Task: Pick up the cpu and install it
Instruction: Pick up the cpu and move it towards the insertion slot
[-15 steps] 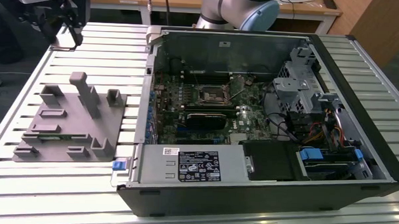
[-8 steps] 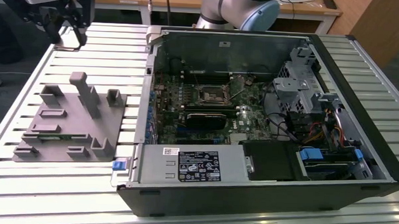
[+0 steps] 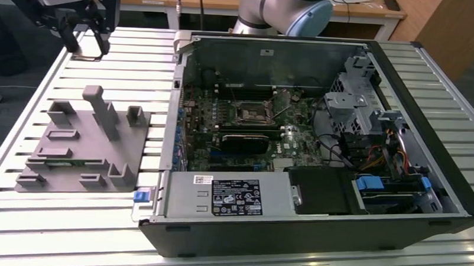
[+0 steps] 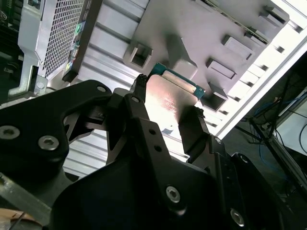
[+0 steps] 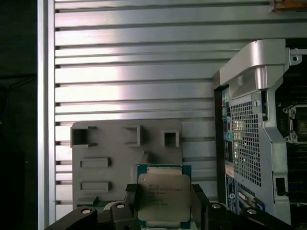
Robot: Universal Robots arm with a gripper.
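Bench (image 3: 75,234): slatted metal, with bare slats open on every side of the grey fixture (image 3: 70,157).

Computer case (image 3: 296,244): open-topped, lying to the exterior view's right of the fixture. A narrow strip of bare bench separates its side wall from the fixture's edge.

Gripper (image 3: 88,48): raised above the fixture's far end in the exterior view, clear of its upright posts. Its jaws are closed onto two opposite edges of the cpu (image 5: 163,197). The cpu is held flat, off the fixture, silvery top showing in the first wrist view.
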